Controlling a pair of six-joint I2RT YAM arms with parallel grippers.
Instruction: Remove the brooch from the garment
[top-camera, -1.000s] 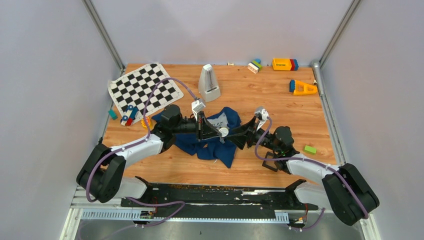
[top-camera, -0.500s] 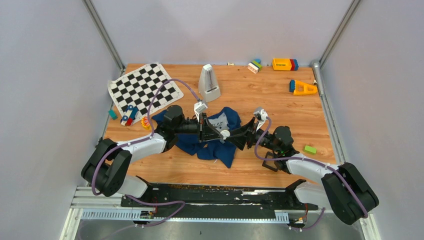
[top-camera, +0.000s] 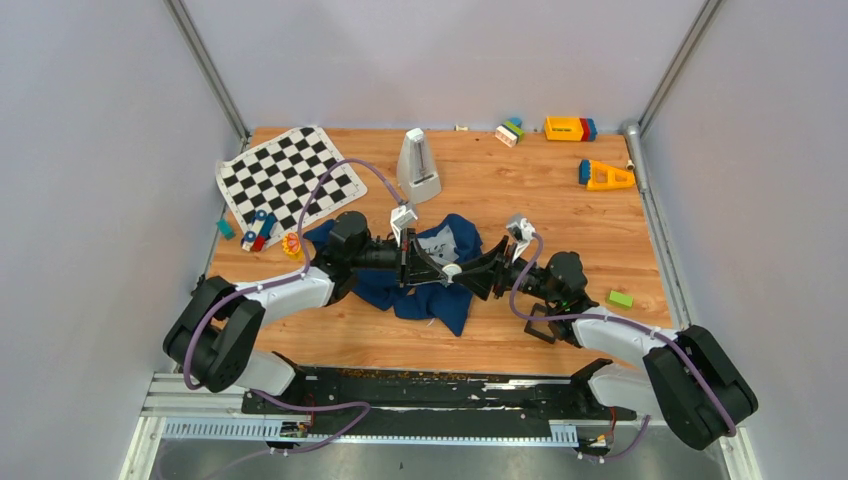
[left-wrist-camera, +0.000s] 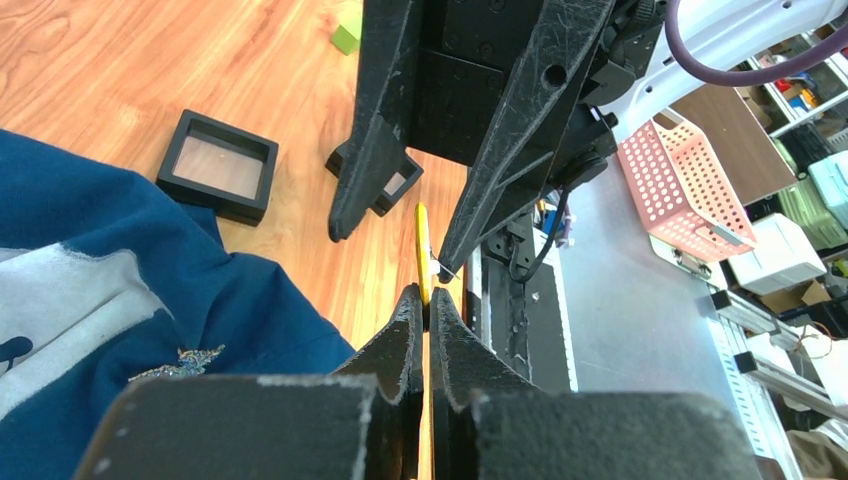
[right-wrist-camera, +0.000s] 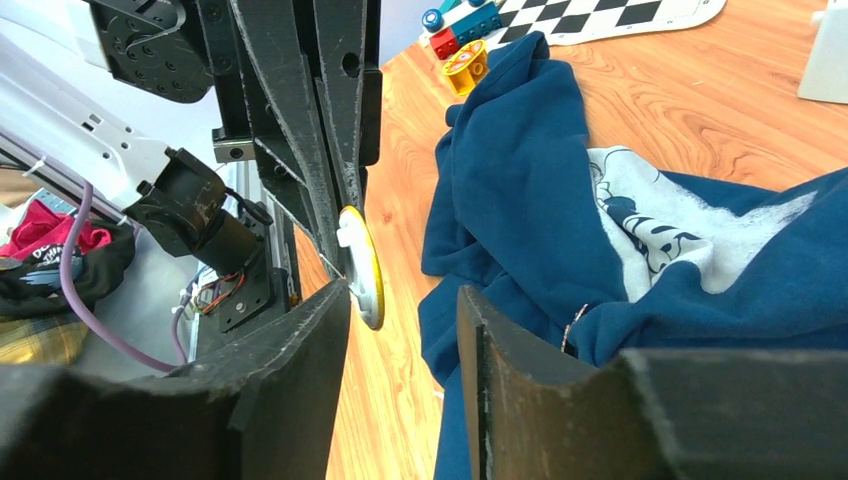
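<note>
Grey walls box in a wooden worktop (top-camera: 520, 200), and at its middle both arms meet over the garment (top-camera: 392, 290). From above, the left tool (top-camera: 440, 268) and right tool (top-camera: 470, 272) merge into one dark knot with a pale dot, the brooch (top-camera: 451, 268), between them; only the wrist views part them. In the left wrist view we see the left tool (left-wrist-camera: 424, 300) pinched shut on the brooch (left-wrist-camera: 422, 250), edge-on as a thin yellow sliver. The right wrist view turns it towards us as a round disc (right-wrist-camera: 365, 265) with a yellow rim and a white face, held in the air above the navy cloth (right-wrist-camera: 510, 200) and apart from it, with bare wood behind. The right tool (right-wrist-camera: 400, 295) stands moderately open, its fingers either side of the disc; we cannot tell whether either touches it. A small gold-toned mark on the cloth near the grey-white print patch (left-wrist-camera: 70, 300) is too fine to make out. Beyond lie a black frame (left-wrist-camera: 218, 165), a second one half hidden behind the right fingers, and, across the garment, the yellow-red toy (right-wrist-camera: 465, 65) by the cut-off chequered cloth (right-wrist-camera: 600, 15).
</note>
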